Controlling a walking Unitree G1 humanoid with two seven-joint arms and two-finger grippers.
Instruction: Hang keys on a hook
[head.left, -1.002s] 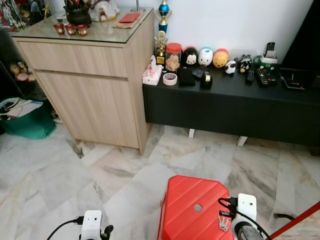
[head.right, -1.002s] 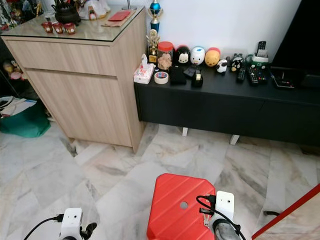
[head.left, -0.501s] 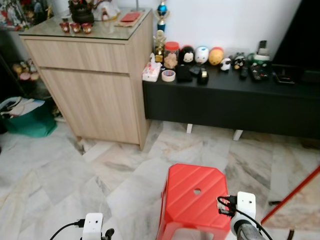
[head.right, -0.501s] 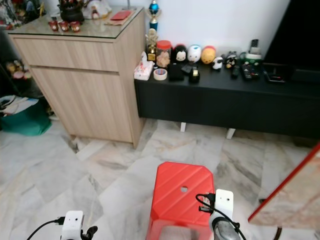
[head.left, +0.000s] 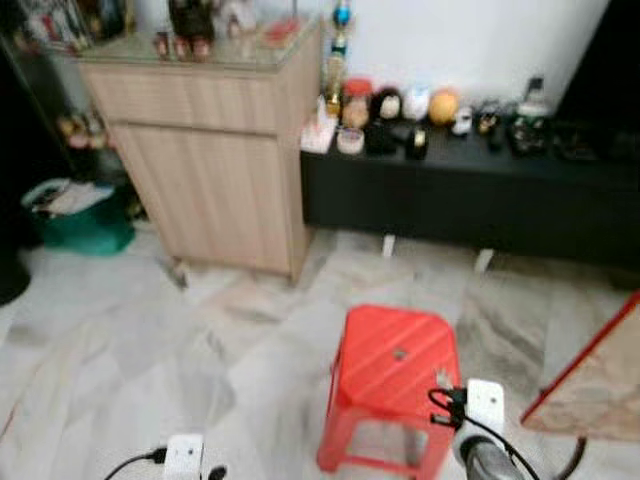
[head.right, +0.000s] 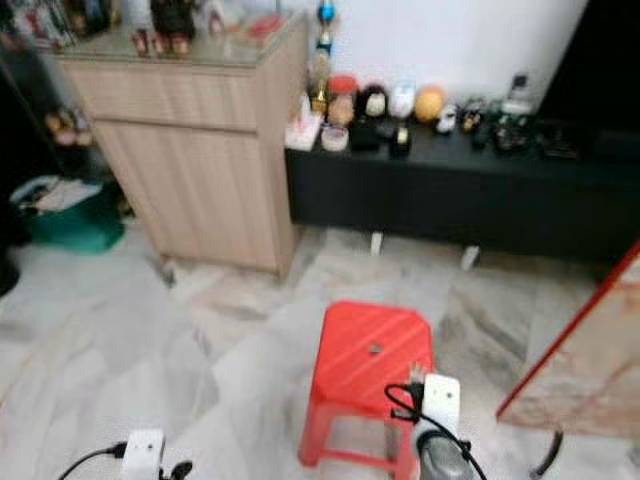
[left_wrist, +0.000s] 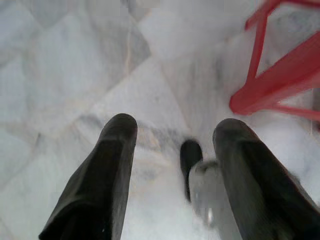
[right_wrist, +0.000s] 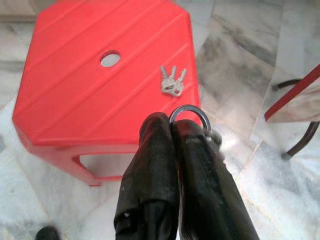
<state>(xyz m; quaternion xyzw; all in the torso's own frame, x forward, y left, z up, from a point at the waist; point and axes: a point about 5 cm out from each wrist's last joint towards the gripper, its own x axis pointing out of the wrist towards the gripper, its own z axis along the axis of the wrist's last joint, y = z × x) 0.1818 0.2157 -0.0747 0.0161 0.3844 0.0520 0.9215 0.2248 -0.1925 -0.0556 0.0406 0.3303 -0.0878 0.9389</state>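
Right gripper (right_wrist: 172, 125) pinches the key ring (right_wrist: 189, 116) above the red stool (right_wrist: 90, 95). Left gripper (left_wrist: 172, 137) spread wide over floor (left_wrist: 60, 65).

A home living room; marble floor (head.left: 120, 330); wooden cabinet (head.left: 210, 160); black TV console (head.left: 470, 195).
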